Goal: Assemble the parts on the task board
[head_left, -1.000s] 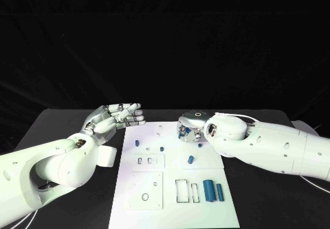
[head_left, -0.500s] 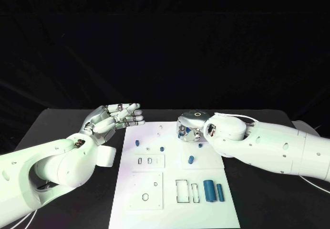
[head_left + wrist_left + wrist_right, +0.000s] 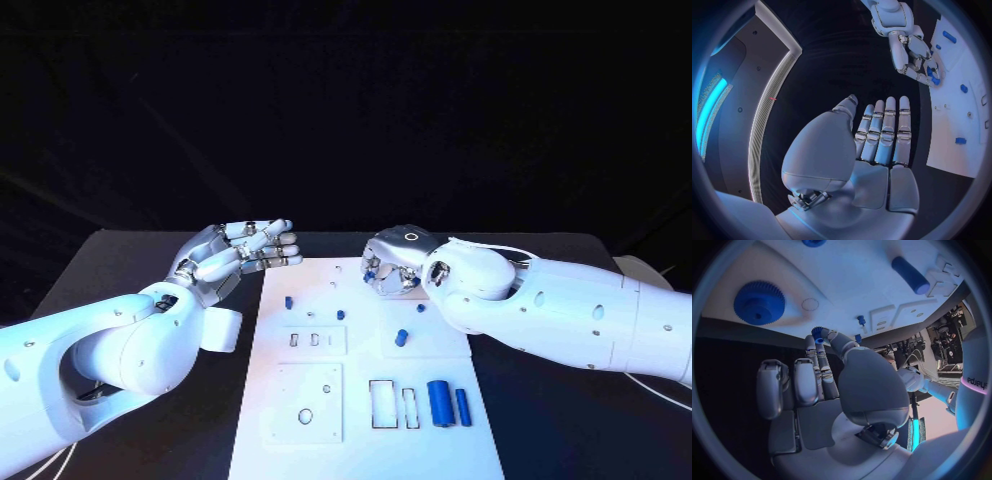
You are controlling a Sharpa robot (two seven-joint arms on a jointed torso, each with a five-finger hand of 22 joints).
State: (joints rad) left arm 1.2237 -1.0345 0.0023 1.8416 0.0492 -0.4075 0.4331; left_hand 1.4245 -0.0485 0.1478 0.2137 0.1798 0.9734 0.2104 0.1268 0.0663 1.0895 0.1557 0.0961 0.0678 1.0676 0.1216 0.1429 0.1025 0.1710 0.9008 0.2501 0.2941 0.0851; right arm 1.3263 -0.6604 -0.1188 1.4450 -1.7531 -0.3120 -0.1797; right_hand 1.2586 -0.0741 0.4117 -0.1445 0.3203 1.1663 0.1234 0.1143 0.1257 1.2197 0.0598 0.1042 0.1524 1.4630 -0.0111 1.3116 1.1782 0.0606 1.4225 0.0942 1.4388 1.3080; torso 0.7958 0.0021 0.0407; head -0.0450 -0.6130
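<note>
Right hand pinches a small blue part over the task board's far edge, holes just beneath; left hand, spread and holding nothing, hovers beside the board.

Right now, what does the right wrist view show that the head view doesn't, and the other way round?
Right wrist view alone: a blue gear lying on the task board.

Head view alone: the left hand raised beside the board's left edge, holding nothing, and two blue cylinders lying near the board's front right.

Both: the white task board with small blue parts on it, and the right hand over its far end.
</note>
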